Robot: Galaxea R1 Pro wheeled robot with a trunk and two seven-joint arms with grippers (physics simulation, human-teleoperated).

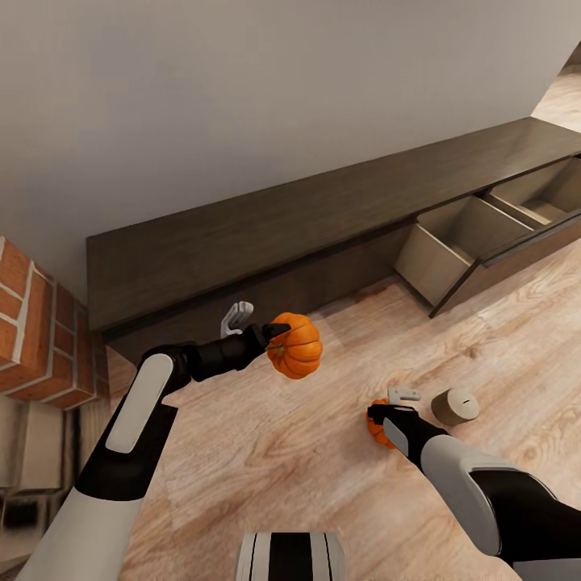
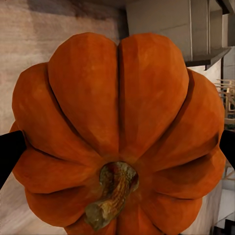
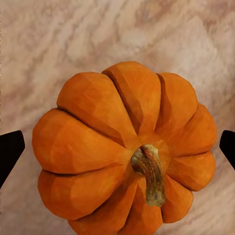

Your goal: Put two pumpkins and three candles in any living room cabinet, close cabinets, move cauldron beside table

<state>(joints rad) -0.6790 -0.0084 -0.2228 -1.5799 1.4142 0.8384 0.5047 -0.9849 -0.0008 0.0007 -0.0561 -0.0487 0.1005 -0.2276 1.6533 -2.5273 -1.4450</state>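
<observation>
My left gripper (image 1: 282,336) is shut on a bright orange pumpkin (image 1: 297,347), held in the air in front of the cabinet (image 1: 266,222); up close the pumpkin (image 2: 117,112) shows its stem, with a dark finger at each side. On the wooden floor lies a second pumpkin (image 3: 125,147). My right gripper (image 1: 378,420) hangs over it, open, and its black fingers (image 3: 10,152) flank the pumpkin with small gaps. One beige candle (image 1: 454,405) stands on the floor just right of that gripper. The cauldron and the table are out of view.
The long dark cabinet runs along the grey wall, with two drawers (image 1: 456,242) pulled out at its right end, pale inside. A brick fireplace (image 1: 32,331) stands at the left. Open wood floor (image 1: 266,452) lies between my arms.
</observation>
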